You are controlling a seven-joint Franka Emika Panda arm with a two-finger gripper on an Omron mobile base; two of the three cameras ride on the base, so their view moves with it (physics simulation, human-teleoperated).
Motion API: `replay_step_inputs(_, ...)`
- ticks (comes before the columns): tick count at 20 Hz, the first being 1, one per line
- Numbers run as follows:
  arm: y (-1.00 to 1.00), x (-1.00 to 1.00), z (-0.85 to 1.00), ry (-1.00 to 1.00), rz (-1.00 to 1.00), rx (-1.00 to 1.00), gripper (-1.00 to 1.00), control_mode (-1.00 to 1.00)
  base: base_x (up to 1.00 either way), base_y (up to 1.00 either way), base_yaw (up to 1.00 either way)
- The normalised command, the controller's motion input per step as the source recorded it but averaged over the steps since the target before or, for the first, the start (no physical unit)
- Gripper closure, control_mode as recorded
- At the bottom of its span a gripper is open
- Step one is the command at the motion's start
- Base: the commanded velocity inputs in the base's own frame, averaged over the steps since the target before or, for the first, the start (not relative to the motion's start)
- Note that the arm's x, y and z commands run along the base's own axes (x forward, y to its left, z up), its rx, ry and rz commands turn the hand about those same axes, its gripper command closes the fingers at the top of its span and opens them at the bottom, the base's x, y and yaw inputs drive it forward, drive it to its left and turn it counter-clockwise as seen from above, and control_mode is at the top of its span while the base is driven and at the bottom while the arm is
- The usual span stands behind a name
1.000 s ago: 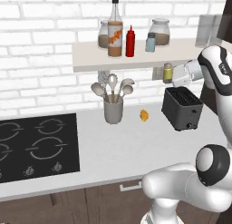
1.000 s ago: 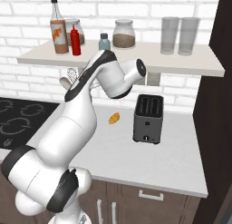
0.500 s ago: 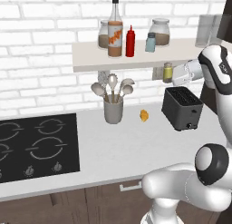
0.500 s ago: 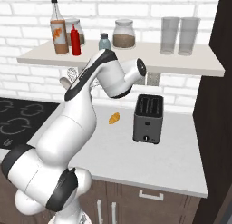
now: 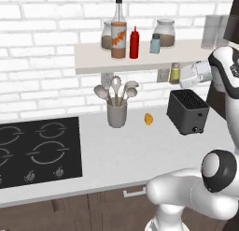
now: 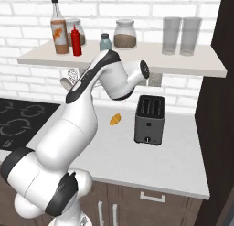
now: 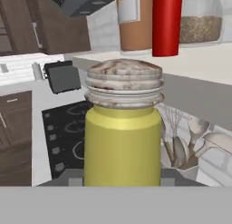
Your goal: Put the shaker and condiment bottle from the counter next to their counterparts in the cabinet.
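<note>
My gripper (image 5: 180,75) is shut on the yellow-olive shaker (image 5: 175,73), holding it upright just below the right part of the pale cabinet shelf (image 5: 93,61), above the toaster. In the hand view the shaker (image 7: 123,128) stands close up with its grey cap, between my gripper (image 7: 122,178) fingers. The red condiment bottle (image 5: 134,43) stands on the shelf beside the tall glass bottle (image 5: 118,36) with the orange label. A pale blue shaker (image 5: 155,44) stands to the right of them. The same red bottle (image 6: 76,40) and blue shaker (image 6: 105,41) appear in the right base view.
A black toaster (image 5: 188,112) sits on the counter (image 5: 140,150) under the hand. A utensil holder (image 5: 116,114) and a small orange item (image 5: 148,119) stand nearby, with the stove (image 5: 37,150) at left. Jars (image 5: 164,32) and glasses (image 6: 180,35) share the shelf. A dark tall cabinet (image 6: 224,106) bounds the right.
The hand with the shaker has crept slightly upward toward the shelf's underside. Everything else stays where it was.
</note>
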Motion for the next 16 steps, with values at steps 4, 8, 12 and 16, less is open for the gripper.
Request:
replay_step_inputs(4,-0.17,-0.68,0.31,-0.22,0.0,0.0,1.0,-1.0,0.0,0.0,0.0)
replay_step_inputs(8,-0.13,-0.74,0.28,-0.22,0.0,0.0,1.0,-1.0,0.0,0.0,0.0)
replay_step_inputs(12,-0.04,-0.29,0.33,-0.13,0.0,0.0,1.0,-1.0,0.0,0.0,0.0)
replay_step_inputs(16,0.0,0.03,0.33,-0.04,0.0,0.0,1.0,-1.0,0.0,0.0,0.0)
